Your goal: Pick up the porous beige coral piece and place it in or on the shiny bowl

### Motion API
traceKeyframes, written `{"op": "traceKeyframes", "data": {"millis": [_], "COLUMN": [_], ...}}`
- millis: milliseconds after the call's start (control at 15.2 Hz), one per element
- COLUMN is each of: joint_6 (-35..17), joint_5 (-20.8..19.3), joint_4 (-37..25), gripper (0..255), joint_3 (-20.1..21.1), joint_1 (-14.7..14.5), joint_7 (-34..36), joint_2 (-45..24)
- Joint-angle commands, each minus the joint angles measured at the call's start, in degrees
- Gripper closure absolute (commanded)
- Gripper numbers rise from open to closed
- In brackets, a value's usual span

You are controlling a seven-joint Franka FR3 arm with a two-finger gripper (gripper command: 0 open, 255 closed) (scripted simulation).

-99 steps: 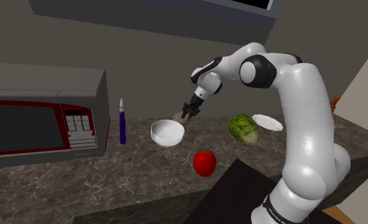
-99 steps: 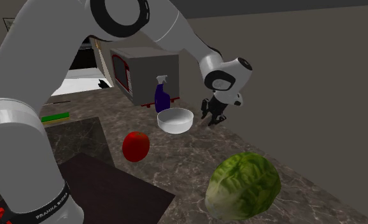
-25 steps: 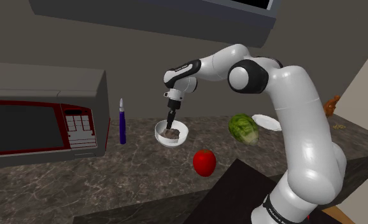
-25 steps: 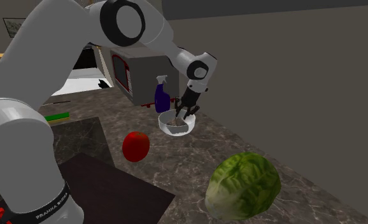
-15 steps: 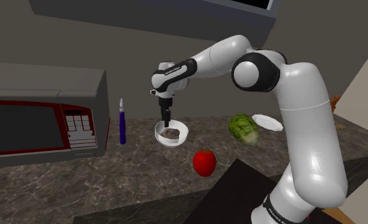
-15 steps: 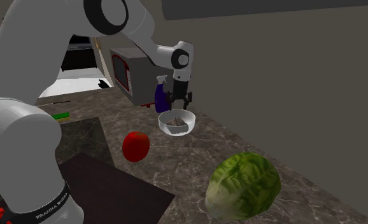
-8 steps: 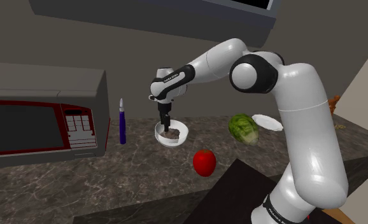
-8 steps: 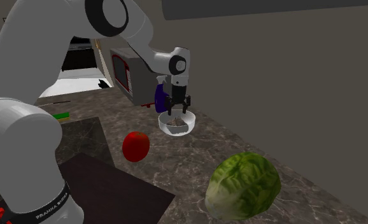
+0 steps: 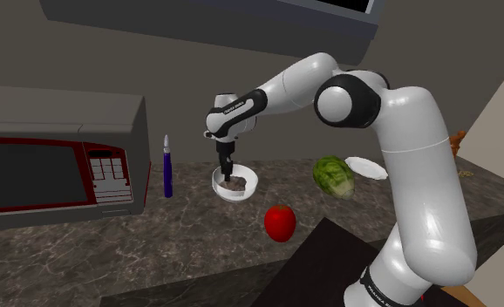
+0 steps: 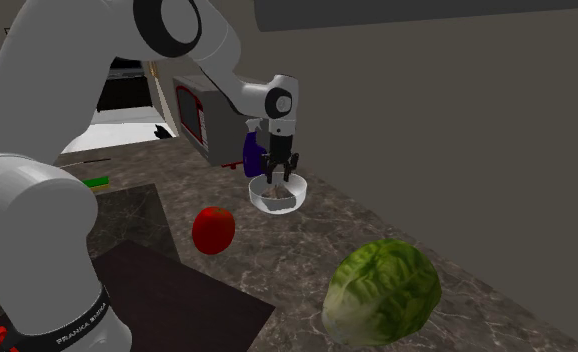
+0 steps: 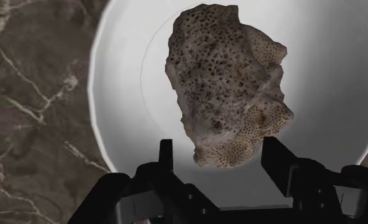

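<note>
Coral piece (image 11: pixel 224 89), brownish-beige and pitted, lies inside the white bowl (image 11: pixel 122 121), which stands near the tabletop's (image 9: pixel 85 253) back edge. The pincer (image 11: pixel 219 159) hangs just over it, fingers spread wide to either side of the coral's nearer end and seemingly not clasping it. I judge the placing done and the retreat in hand. The next move calls for a straight lift clear of the rim. Room is open above. The purple spray bottle (image 9: pixel 166 166), lettuce (image 9: pixel 333 175) and red apple (image 9: pixel 279 222) stand well apart from the bowl.
</note>
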State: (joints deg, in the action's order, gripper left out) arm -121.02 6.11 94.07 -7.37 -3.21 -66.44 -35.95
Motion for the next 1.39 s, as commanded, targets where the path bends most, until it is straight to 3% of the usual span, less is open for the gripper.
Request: {"op": "traceKeyframes", "data": {"millis": [0,528,1320], "joint_6": [-0.2,0.0,6.7], "joint_5": [0.0,0.0,-0.8], "joint_4": [0.3,0.0,-1.7], "gripper": [255,255,255], "joint_3": [0.1,0.0,-0.4], "joint_1": [-0.1,0.0,-0.3], "joint_7": [0.0,0.0,0.5], "joint_2": [-0.2,-0.4,4.7]}}
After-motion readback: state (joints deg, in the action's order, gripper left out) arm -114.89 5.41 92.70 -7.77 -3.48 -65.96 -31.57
